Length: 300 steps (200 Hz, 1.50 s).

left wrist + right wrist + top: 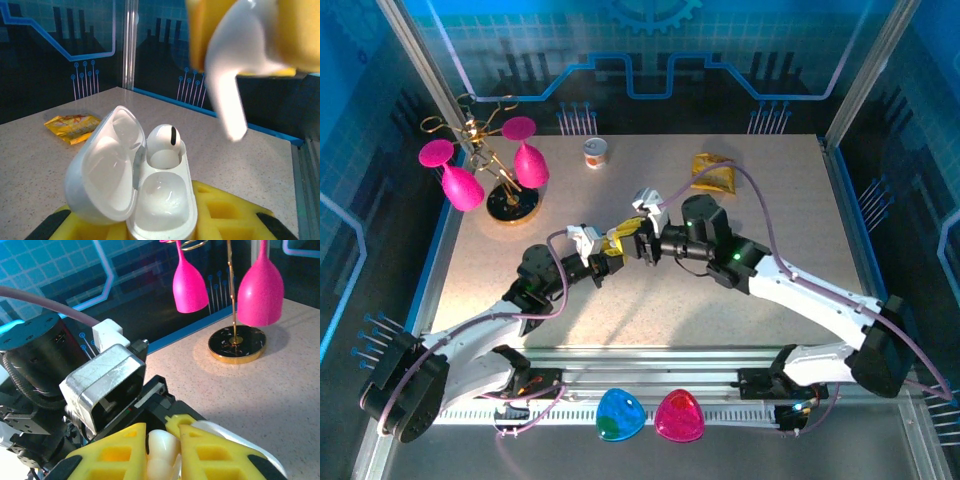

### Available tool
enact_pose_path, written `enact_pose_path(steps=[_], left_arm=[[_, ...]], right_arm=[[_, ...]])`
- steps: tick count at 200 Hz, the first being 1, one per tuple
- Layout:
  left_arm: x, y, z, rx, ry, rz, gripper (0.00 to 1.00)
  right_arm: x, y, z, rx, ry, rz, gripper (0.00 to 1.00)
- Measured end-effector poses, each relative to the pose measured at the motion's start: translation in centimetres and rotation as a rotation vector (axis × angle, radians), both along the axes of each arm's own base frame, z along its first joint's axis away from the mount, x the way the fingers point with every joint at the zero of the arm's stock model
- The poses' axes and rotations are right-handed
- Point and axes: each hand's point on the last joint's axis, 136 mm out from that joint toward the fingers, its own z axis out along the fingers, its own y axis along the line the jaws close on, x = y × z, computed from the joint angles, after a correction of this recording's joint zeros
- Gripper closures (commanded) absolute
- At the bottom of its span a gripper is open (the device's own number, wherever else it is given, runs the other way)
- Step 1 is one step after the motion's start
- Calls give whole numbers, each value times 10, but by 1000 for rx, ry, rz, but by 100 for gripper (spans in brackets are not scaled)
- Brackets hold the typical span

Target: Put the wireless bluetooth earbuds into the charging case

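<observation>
Alignment of stem to socket governs the coming move; right gripper (pixel 161 442) is clamped on a small white plastic earbud (pixel 227 92), stem pointing down, above and right of the open white pebble-shaped charging case (pixel 107 175) in the left wrist view; left gripper (pixel 145 217) grips that case; its far socket holds a second earbud (pixel 162 142); near socket (pixel 162 202) is vacant.

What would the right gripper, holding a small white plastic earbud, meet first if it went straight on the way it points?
Most likely the silver metal block on the left arm's wrist, right beyond the right gripper and its earbud; depth is uncertain.
</observation>
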Motion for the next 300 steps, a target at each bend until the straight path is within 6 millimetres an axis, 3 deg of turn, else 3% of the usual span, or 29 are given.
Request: enact_pose_path(steps=[59, 203, 300], left_arm=[[-3, -2, 3, -7, -7, -18, 76], [-2, 0, 6, -10, -13, -10, 76], [-2, 0, 2, -3, 1, -9, 76]], right_arm=[[8, 18, -16, -56, -24, 13, 86], [11, 9, -19, -68, -40, -36, 87], [11, 13, -23, -63, -29, -20, 80]])
